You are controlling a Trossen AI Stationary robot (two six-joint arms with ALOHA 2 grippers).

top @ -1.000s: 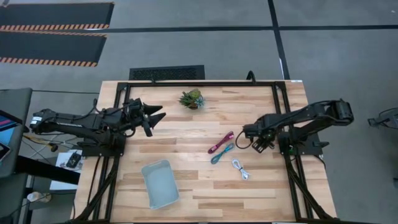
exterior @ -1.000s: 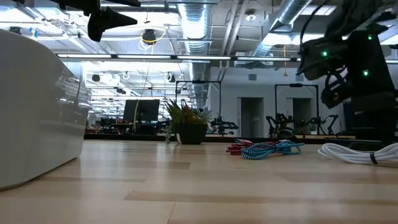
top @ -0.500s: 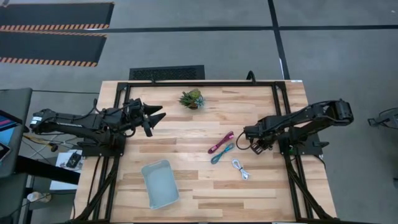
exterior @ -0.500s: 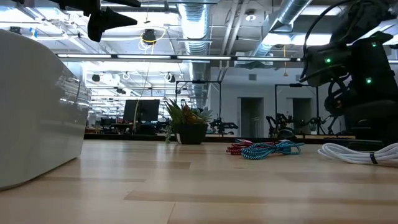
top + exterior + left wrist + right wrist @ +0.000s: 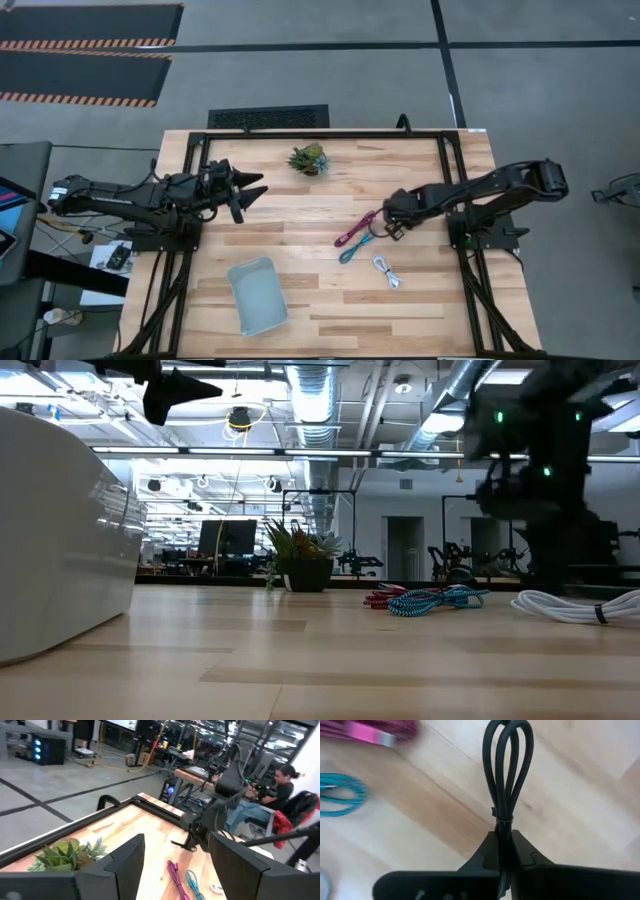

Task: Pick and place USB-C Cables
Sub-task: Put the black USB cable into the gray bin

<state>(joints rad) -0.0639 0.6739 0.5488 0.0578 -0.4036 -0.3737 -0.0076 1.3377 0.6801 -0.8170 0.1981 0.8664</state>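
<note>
Three coiled cables lie on the wooden table, right of centre: magenta (image 5: 354, 230), teal (image 5: 356, 246) and white-grey (image 5: 387, 271). The low view shows them too: magenta (image 5: 385, 598), teal (image 5: 435, 600), white-grey (image 5: 575, 605). My right gripper (image 5: 386, 223) hovers just right of the magenta cable's far end and is shut on a small black cable bundle (image 5: 505, 765). My left gripper (image 5: 255, 184) hangs open above the table's left side, with nothing between its fingers. My right gripper pinches the black cable bundle at its tied end (image 5: 501, 822) between its two fingers. The bundle's loops (image 5: 506, 750) stick out past the fingertips, in line with the fingers. Whether the loops touch the table I cannot tell.
A pale blue-grey bin (image 5: 257, 294) sits near the front edge, left of centre. A small potted plant (image 5: 308, 158) stands at the far middle. Black frame rails (image 5: 450, 160) border the table. Beyond it, a person (image 5: 280, 780) sits in the left wrist view.
My right gripper has moved toward the table's left edge, ending close to the magenta cable's far end. The three coloured cables have stayed where they were.
</note>
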